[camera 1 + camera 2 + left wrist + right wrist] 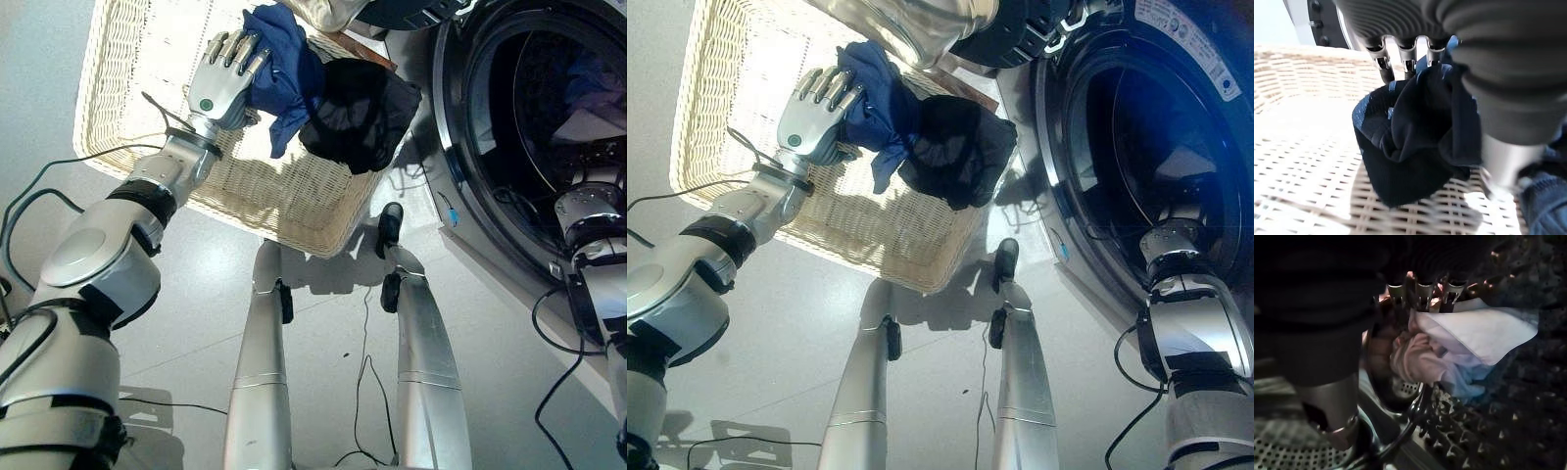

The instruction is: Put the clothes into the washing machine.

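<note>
one blue garment point(284, 73) at open left hand point(223, 83)

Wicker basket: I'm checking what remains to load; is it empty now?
No: a black garment lies over the basket's rim beside the blue cloth the left hand is closing on.

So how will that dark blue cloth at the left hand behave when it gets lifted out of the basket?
Likely floppy: the blue cloth bunches and lies slack at the left hand. Probably light. Its hanging tail may drag the black garment beside it or catch the wicker basket.
</note>
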Available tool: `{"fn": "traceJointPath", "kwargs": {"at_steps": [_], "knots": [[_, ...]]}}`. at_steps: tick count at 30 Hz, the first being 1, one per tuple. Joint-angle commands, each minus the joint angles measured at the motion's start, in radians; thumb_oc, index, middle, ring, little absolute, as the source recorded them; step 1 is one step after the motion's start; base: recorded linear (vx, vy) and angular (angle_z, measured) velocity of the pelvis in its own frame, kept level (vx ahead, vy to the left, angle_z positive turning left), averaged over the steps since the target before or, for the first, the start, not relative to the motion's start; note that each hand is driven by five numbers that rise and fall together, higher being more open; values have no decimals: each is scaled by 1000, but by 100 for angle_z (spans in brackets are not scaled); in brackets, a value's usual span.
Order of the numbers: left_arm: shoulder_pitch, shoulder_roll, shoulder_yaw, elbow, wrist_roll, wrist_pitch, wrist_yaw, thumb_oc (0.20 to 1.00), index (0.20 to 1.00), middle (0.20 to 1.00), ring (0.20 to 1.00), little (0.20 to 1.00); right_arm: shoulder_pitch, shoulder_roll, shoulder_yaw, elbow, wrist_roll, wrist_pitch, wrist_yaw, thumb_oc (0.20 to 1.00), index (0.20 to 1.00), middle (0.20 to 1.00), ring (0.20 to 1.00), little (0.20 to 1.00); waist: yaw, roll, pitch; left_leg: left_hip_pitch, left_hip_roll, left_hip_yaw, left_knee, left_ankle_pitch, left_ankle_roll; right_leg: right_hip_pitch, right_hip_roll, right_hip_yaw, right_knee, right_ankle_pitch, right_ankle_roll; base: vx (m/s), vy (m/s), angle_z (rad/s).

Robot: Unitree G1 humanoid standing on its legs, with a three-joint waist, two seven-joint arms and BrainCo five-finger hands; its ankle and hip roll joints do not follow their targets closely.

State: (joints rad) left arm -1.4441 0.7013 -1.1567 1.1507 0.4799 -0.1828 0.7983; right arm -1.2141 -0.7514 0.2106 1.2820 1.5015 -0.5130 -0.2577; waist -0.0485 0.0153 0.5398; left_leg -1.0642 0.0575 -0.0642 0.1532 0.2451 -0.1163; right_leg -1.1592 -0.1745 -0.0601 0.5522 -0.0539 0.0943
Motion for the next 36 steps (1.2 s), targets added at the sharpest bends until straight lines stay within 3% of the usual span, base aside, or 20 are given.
{"fn": "traceJointPath", "kwargs": {"at_steps": [1, 13, 21, 25, 26, 27, 29, 31, 32, 33, 34, 35, 36], "knots": [[-105, -46, 8, 79, 4, -11, -66, 200, 200, 200, 200, 200, -73, -73, 51, -3, -66, -17, 48, 1000, 1000, 1000, 1000, 1000, -3, -55, -20, 30, -27, 31, 123, -171, -5, 106, 104, -39, -254, 176, 48, 0, 0, 0], [-116, -66, 40, 68, -34, -47, -171, 200, 200, 200, 200, 200, -58, -4, 89, -56, -168, 17, 207, 1000, 1000, 1000, 1000, 1000, -8, -45, -20, 40, -26, 43, 121, -169, -9, 107, 99, -33, -251, 172, 48, 0, 0, 0], [-99, -78, 108, 67, -113, -82, -135, 200, 200, 200, 200, 200, -28, 39, 84, -98, -148, 18, 232, 1000, 1000, 1000, 1000, 1000, -12, -42, -20, 34, -25, 49, 112, -157, -10, 95, 100, -27, -251, 175, 45, 0, 0, 0], [-57, -76, 182, 58, -149, -117, -84, 200, 200, 200, 200, 200, 20, 60, 64, -123, -222, -28, 162, 1000, 1000, 1000, 1000, 1000, -10, -42, -20, 46, -24, 52, 111, -167, -12, 105, 100, -29, -248, 163, 46, 0, 0, 0], [-45, -72, 201, 50, -162, -125, -72, 200, 200, 200, 200, 200, 30, 64, 67, -138, -368, -33, 26, 1000, 1000, 1000, 1000, 1000, -10, -41, -20, 46, -24, 53, 110, -166, -13, 105, 100, -29, -249, 164, 46, 0, 0, 0], [-41, -71, 207, 47, -165, -127, -69, 200, 200, 200, 200, 200, 35, 65, 67, -145, -425, -23, -38, 1000, 1000, 1000, 1000, 1000, -10, -41, -20, 46, -24, 54, 109, -165, -13, 105, 100, -29, -249, 164, 46, 0, 0, 0], [-17, -71, 235, 21, -146, -117, -57, 200, 200, 200, 200, 200, 47, 62, 81, -154, -655, 56, -287, 1000, 1000, 1000, 1000, 1000, -8, -39, -20, 43, -25, 55, 109, -163, -12, 102, 99, -28, -248, 164, 45, 0, 0, 0], [5, -68, 246, -6, -131, -104, -53, 200, 200, 200, 200, 200, 39, 39, 126, -158, -895, 190, -488, 1000, 1000, 1000, 1000, 1000, -4, -34, -20, 42, -26, 55, 111, -165, -7, 101, 101, -29, -244, 163, 44, 0, 0, 0], [18, -69, 258, -14, -117, -101, -47, 200, 200, 200, 200, 200, 26, 27, 156, -140, -966, 275, -504, 1000, 1000, 1000, 1000, 1000, -3, -33, -20, 39, -25, 57, 115, -166, -6, 98, 101, -29, -242, 164, 46, 0, 0, 0], [19, -68, 254, -17, -120, -99, -44, 200, 200, 200, 200, 200, 18, 22, 170, -129, -984, 304, -511, 1000, 1000, 1000, 1000, 1000, -3, -32, -20, 36, -25, 57, 116, -165, -6, 96, 103, -27, -242, 166, 46, 0, 0, 0], [20, -65, 255, -19, -115, -100, -42, 200, 200, 200, 200, 200, -7, 3, 201, -103, -1042, 377, -522, 1000, 1000, 1000, 1000, 1000, 0, -33, -20, 36, -25, 54, 118, -167, -2, 96, 103, -29, -240, 165, 45, 0, 0, 0], [24, -57, 256, -23, -116, -103, -33, 200, 200, 200, 200, 200, -28, -13, 238, -74, -1096, 468, -476, 1000, 1000, 1000, 1000, 1000, 1, -33, -20, 28, -23, 55, 124, -168, -1, 91, 105, -30, -237, 166, 45, 0, 0, 0], [19, -49, 243, -32, -126, -95, -30, 200, 200, 200, 200, 200, -44, -27, 275, -46, -1092, 515, -442, 1000, 1000, 1000, 1000, 1000, 4, -36, -20, 25, -21, 53, 124, -166, 2, 90, 107, -32, -236, 168, 44, 0, 0, 0]]}}
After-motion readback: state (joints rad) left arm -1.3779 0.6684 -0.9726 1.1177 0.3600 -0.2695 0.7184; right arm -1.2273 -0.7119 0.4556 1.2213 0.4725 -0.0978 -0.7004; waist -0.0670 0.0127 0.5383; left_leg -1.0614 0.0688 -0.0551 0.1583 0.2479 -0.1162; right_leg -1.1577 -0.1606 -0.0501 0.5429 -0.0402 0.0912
